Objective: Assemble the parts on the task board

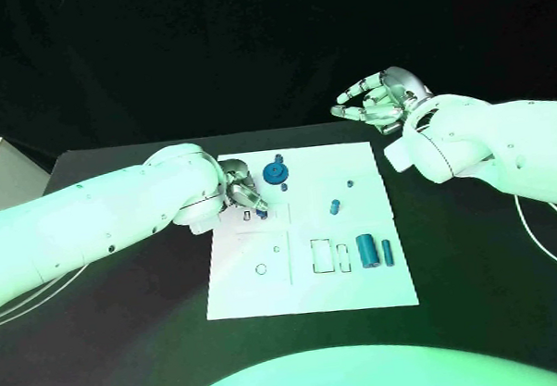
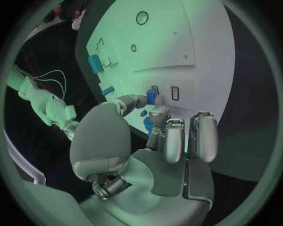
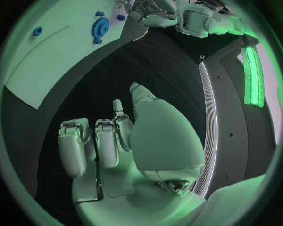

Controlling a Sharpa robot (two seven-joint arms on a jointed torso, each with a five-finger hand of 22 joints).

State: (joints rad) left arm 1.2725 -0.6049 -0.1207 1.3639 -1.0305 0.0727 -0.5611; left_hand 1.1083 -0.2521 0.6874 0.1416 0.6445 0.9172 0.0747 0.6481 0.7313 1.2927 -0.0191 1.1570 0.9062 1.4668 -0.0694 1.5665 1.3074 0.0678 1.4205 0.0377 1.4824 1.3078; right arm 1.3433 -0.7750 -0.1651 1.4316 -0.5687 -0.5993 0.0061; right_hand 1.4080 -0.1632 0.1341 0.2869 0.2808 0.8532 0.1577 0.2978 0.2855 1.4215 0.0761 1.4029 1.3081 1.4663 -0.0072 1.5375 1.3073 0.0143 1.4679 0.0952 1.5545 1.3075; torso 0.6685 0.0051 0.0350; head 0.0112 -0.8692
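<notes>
The left hand reaches over the board's left part and pinches a small blue part at its fingertips, right by the small slots. Just beside it lies a blue gear. A peg lies mid-board, and two cylinders lie near the right edge. The right hand hovers off the board beyond its far right corner, fingers curled shut, holding nothing.
</notes>
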